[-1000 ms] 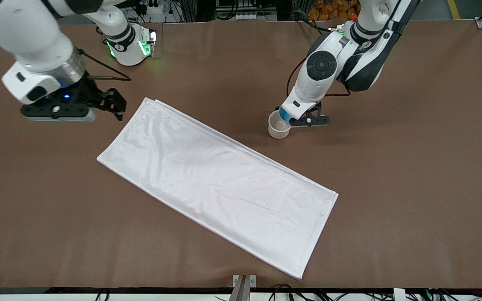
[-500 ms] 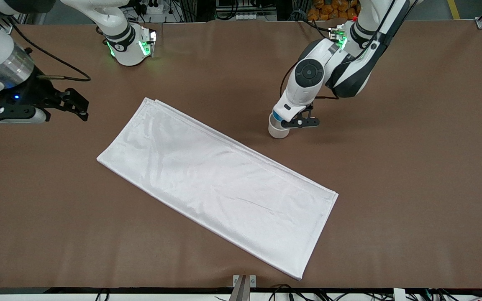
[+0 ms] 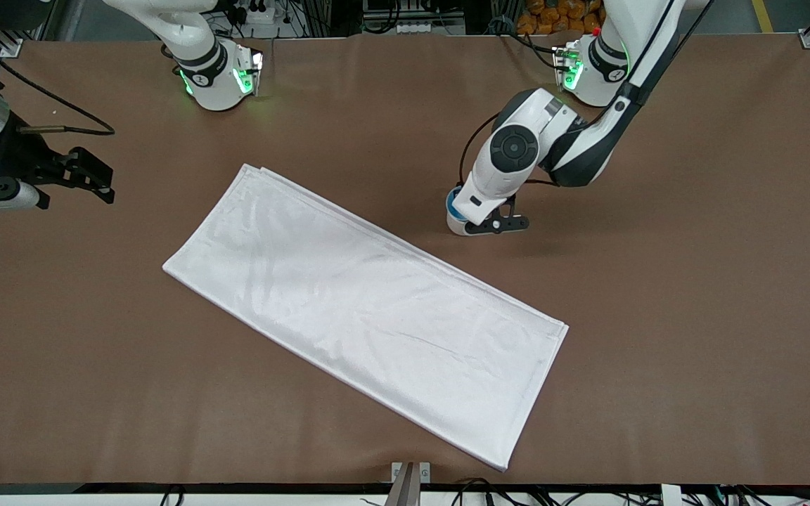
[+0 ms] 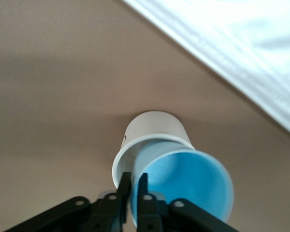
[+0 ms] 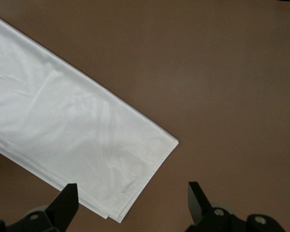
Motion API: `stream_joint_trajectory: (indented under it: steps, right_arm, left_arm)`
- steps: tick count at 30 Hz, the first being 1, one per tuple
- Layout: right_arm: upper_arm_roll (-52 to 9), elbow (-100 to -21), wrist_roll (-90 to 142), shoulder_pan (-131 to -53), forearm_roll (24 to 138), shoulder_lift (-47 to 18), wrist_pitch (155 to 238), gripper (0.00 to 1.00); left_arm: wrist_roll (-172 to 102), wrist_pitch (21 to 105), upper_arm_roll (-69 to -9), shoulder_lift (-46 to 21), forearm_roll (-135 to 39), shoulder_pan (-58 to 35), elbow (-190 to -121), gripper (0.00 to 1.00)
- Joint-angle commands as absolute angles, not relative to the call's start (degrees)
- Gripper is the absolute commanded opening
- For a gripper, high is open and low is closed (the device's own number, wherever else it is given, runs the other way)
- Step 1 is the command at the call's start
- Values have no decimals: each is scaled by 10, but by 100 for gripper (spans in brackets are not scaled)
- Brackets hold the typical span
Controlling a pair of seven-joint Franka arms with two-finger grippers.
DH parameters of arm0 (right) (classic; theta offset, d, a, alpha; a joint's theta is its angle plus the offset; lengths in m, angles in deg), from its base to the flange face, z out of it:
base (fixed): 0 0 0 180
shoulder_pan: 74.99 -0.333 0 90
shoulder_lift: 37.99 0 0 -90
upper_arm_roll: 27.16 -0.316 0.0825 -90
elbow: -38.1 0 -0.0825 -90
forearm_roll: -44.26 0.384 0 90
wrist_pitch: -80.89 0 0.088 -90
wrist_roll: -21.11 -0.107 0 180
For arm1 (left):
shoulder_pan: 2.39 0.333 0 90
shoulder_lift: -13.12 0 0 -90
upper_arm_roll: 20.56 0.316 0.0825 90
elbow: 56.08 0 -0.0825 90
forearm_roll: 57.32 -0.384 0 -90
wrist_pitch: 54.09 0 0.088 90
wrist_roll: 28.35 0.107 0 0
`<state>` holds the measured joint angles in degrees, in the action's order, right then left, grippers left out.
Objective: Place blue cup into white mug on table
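The blue cup (image 4: pixel 183 181) sits partway inside the white mug (image 4: pixel 152 133), tilted so its mouth faces the left wrist camera — we judge it entering but not yet seated. In the front view only a sliver of the blue cup (image 3: pixel 453 205) shows above the white mug (image 3: pixel 458 223), which stands on the brown table (image 3: pixel 693 281) just beside the long edge of the white cloth (image 3: pixel 370 309), farther from the front camera than that edge and toward the left arm's end.

The left gripper (image 4: pixel 134 186) is pinched narrow on the cup's rim, one finger inside and one outside. A second ago the cup hung above the mug's rim with the mug's pale inside in plain sight; now the left gripper (image 3: pixel 479 223) has come down and the cup covers that opening. So insertion is nearly done — what remains, we think, is letting go.

The right gripper (image 3: pixel 99 184) has drawn away toward the table edge at the right arm's end and waits there, its fingers (image 5: pixel 67 200) spread wide, holding nothing, over the cloth's corner.
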<state>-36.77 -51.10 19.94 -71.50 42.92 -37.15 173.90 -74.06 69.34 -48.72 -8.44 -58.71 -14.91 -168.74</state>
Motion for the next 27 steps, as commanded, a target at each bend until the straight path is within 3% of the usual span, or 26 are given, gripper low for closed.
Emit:
stream_joint_trajectory:
  steps: [1, 9, 27]
  right_arm:
    - [-361, -523, 214, -713, 443, -387, 1741, 100]
    - [-350, -516, 214, -712, 447, -388, 1741, 100]
    - [-337, -489, 208, -717, 456, -387, 1737, 100]
  left_arm:
    - [-762, 688, -488, -103, -629, -145, -1659, 100]
    - [-751, 671, -484, -83, -656, -123, -1654, 100]
    - [-594, 667, -488, -41, -671, 35, -1614, 100]
